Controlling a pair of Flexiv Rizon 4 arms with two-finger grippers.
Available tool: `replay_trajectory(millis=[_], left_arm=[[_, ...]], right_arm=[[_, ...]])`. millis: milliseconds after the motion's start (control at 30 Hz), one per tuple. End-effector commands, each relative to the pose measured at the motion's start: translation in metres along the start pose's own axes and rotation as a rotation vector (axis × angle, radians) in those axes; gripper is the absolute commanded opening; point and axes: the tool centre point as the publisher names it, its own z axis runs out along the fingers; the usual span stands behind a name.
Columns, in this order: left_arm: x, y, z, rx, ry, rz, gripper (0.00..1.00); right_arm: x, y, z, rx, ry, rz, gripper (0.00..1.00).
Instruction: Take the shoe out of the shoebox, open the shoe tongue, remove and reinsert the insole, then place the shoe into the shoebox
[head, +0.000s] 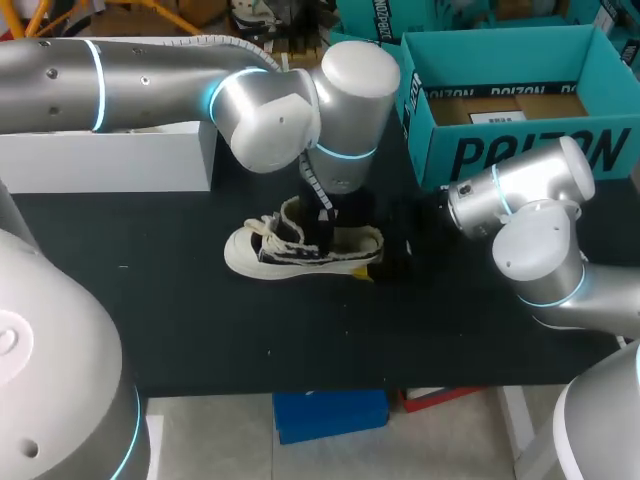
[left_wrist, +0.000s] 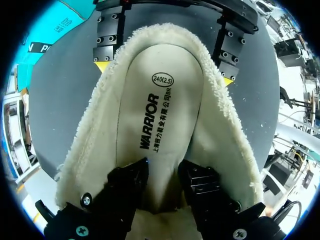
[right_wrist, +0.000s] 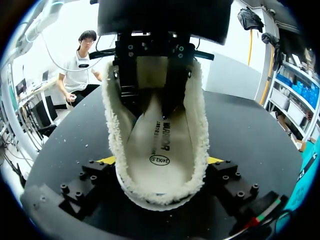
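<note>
Black tabletop (head: 150, 300): right pincer (right_wrist: 161, 161) seemingly clamps the heel of the white fleece-lined sneaker (head: 262, 255); left pincer (left_wrist: 162, 167) inside it, over the cream insole (left_wrist: 165, 95), grip I cannot tell.

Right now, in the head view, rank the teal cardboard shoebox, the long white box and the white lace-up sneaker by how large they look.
1. teal cardboard shoebox: largest.
2. long white box: next, though the left arm and the frame edge hide part of it.
3. white lace-up sneaker: smallest.
</note>
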Motion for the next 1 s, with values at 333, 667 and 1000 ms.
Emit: replay_trajectory(millis=[333, 667, 1000], left_arm=[[-0.007, 0.003, 0.112, -0.098, -0.22, 0.012, 0.4], [-0.035, 0.024, 0.119, -0.044, -0.326, -0.039, 0.42], [-0.056, 0.033, 0.132, -0.048, -0.388, -0.031, 0.42]], right_arm=[[0.0, -0.004, 0.004, 0.002, 0.001, 0.002, 0.0], [0.0, -0.004, 0.004, 0.002, 0.001, 0.002, 0.0], [0.0, -0.004, 0.004, 0.002, 0.001, 0.002, 0.0]])
